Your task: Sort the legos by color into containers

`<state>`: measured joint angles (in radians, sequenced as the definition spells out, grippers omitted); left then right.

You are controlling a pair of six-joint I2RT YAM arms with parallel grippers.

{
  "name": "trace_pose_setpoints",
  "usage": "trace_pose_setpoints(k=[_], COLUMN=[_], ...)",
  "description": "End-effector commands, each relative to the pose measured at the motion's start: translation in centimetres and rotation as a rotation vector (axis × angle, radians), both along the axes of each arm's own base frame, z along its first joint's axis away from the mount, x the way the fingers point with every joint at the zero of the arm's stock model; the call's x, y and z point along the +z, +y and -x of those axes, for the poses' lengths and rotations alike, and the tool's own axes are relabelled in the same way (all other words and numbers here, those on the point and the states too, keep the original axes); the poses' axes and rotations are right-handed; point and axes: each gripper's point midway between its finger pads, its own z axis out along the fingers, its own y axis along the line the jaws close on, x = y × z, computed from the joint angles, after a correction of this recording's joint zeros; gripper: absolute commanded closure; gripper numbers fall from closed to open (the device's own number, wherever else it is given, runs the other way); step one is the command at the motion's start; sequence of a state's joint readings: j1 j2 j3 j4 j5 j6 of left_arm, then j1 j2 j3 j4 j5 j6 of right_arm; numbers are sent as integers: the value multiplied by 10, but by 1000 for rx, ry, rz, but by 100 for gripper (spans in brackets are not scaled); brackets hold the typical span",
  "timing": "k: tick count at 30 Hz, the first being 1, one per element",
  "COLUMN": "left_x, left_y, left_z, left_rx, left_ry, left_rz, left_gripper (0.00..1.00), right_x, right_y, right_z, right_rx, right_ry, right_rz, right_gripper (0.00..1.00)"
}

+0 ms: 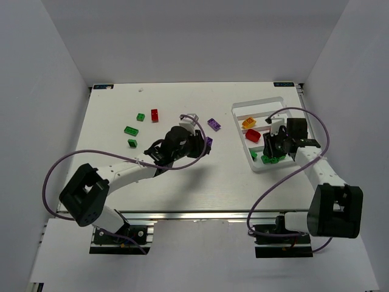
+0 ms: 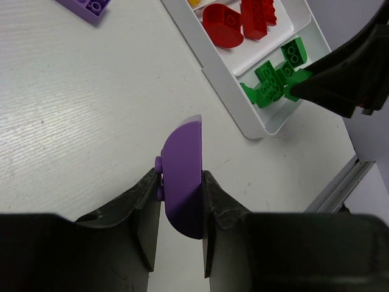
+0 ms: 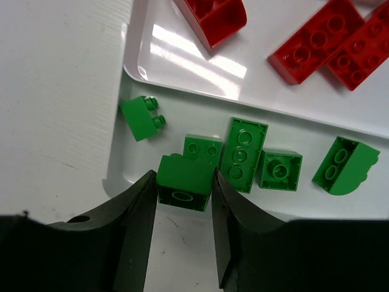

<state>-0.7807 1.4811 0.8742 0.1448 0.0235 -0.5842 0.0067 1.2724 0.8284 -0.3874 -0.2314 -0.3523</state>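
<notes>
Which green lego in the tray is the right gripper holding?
The green brick pinched between the right gripper fingers at the tray edge; the other greens lie loose, untouched.

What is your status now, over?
Left gripper shut on purple piece. Right gripper shut on green brick, above tray's green compartment. Nothing blocking seen.

white arm links, chunky black joints, thin purple cables, matte black tool fingers.
</notes>
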Motion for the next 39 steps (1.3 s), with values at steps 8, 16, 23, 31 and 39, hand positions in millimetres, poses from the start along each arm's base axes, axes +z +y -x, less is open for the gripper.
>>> trace_pose_setpoints(k=[8, 16, 23, 31, 39], left_x=[31, 31, 33, 41, 24], left_y=[-24, -46, -79, -114, -153], left_z=[-12, -25, -49, -94, -146], left_rx=[-50, -90, -147, -206, -217], left_ry=[-50, -50, -55, -58, -69], left_rz=[81, 86, 89, 199, 266], left_gripper=[91, 91, 91, 90, 89], right_x=[-1, -6, 10, 80, 89], right_y=[-12, -23, -25, 4, 26], right_z=[-37, -34, -35, -14, 7], right_rx=[2, -12, -3, 387, 469], right_ry=[-9, 6, -19, -212, -247], right_rz=[5, 29, -22, -185, -314], right_gripper=[77, 45, 39, 11, 40])
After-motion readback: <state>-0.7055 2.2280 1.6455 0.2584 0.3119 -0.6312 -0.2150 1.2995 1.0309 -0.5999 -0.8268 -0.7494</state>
